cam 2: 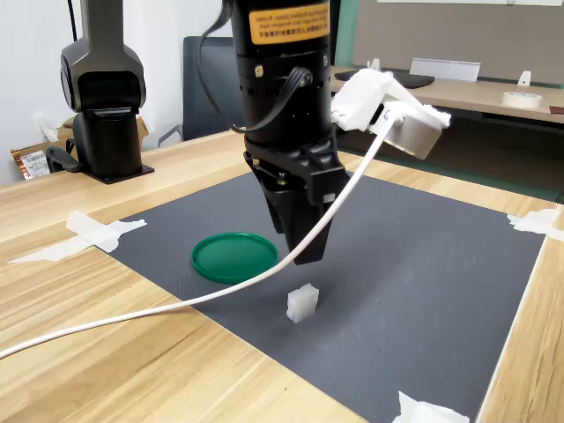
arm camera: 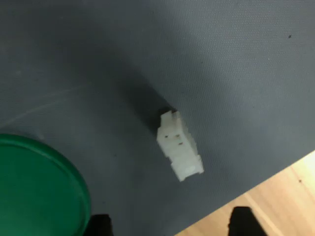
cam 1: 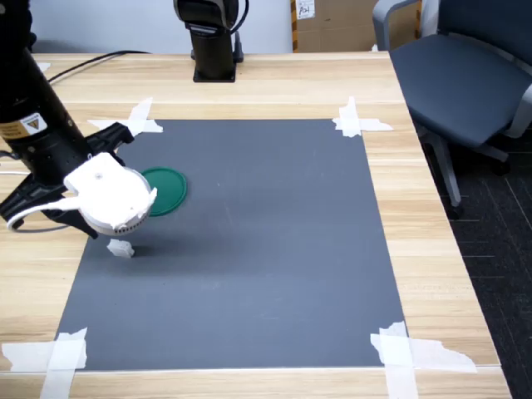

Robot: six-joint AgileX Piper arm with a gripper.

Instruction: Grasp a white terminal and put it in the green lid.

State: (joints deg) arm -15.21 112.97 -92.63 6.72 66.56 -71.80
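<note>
Just beside the flat round dark-green plastic lid (cam 1: pixel 166 189), on the side toward the near edge of the dark grey mat (cam 1: pixel 274 249) in the first exterior view: the tiny white plastic terminal block (cam 1: pixel 121 248). Close to the lid's raised rim but apart from it, and clearly not inside. Rests directly on the mat, alone, nothing leaning on it. Looks oblong in the wrist view, with a stepped, notched outline and a few small holes in one face (arm camera: pixel 179 147).

Above the terminal, on the same side of the lid: the black two-finger gripper (cam 2: pixel 304 256), hanging clear of the block and touching neither it nor the lid. Spread wide and empty, to go by the wrist view, where two dark fingertips (arm camera: pixel 98 223) sit well apart with only mat and bare table top between them. From the second exterior view the gap between the fingers cannot be made out.

Probably very light and rigid, being hard moulded plastic far smaller than the lid (cam 2: pixel 234 256); unlikely to deform or break under a modest squeeze, but easy to nudge, tip or flick away if one finger arrives first. Smooth faces, so some risk of slipping or twisting out. Best taken across the short width, on the two long flat sides near the middle of the length, not on the stepped ends. Should release cleanly over the lid, with little drop, to avoid a bounce past the shallow rim.
</note>
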